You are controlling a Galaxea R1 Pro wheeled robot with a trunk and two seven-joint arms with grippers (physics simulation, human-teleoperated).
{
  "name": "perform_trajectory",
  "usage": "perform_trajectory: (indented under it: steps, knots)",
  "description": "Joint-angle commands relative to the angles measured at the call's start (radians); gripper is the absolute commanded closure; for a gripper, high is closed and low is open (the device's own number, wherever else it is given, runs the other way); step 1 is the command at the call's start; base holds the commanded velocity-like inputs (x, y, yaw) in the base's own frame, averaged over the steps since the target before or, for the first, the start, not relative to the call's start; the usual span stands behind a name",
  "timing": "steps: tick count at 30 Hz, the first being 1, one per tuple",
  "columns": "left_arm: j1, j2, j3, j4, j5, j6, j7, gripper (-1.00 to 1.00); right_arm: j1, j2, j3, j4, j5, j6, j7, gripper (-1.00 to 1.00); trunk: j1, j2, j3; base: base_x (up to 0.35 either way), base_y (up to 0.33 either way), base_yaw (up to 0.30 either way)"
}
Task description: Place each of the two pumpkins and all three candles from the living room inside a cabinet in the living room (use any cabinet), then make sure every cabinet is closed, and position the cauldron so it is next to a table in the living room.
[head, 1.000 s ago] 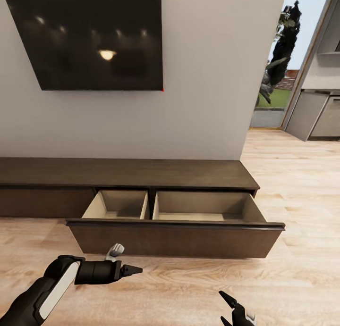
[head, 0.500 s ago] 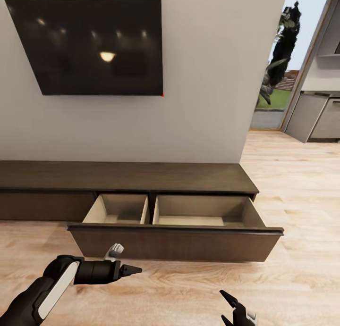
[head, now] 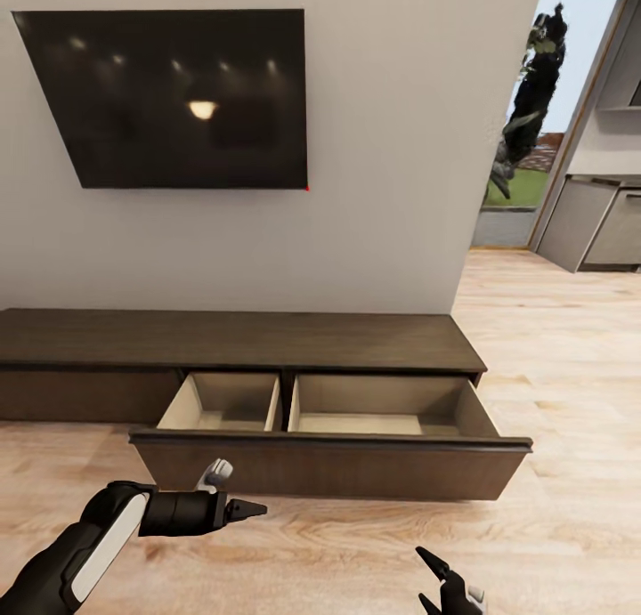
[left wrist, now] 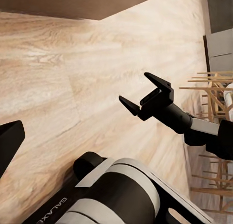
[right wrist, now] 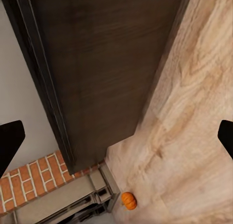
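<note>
The long dark-brown cabinet (head: 267,339) stands against the wall with its wide drawer (head: 329,468) pulled out; both pale compartments are empty. My left gripper (head: 254,510) hovers over the floor just before the drawer's left part, one fingertip (left wrist: 8,144) at the edge of its wrist view, open and holding nothing. My right gripper (head: 436,579) is low at the front right, open and empty, also seen from the left wrist (left wrist: 144,94). One orange pumpkin (right wrist: 128,200) lies on the floor far off, by a brick-lined wall, past the cabinet (right wrist: 111,63).
A black TV (head: 169,99) hangs above the cabinet. At the right a doorway leads to grey kitchen units (head: 592,223) and a window with a plant. Wooden chairs (left wrist: 213,88) stand off to one side. Bare wood floor (head: 570,348) lies right of the cabinet.
The whole head picture has slid down a little, so the camera has moved. Both arms keep their pose and the drawer stays open.
</note>
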Motion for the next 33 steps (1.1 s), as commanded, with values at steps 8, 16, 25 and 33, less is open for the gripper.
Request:
perform_trajectory:
  steps: [8,16,25,33]
  knots:
    - [-0.001,0.0,-0.001,0.0,-0.004,0.003,-0.001,-1.0,-0.001,-0.001,0.014,0.0,-0.004,0.025,-0.131,-1.0,-0.031,0.056,0.024,0.0,0.0,0.0]
    - [-0.003,-0.001,0.002,0.046,-0.024,0.0,0.046,-1.0,-0.001,-0.036,0.014,-0.015,-0.001,0.107,-0.467,-1.0,-0.062,0.112,0.049,0.0,0.0,0.0]
    - [-0.006,-0.008,0.01,0.14,-0.031,-0.008,0.289,-1.0,-0.001,-0.045,0.017,-0.016,0.003,0.103,-0.504,-1.0,-0.096,0.175,0.078,0.0,0.0,0.0]
    - [-0.005,-0.008,0.012,0.236,-0.037,-0.024,0.464,-1.0,-0.001,-0.052,0.024,-0.016,0.005,0.087,-0.504,-1.0,-0.127,0.231,0.103,0.0,0.0,0.0]
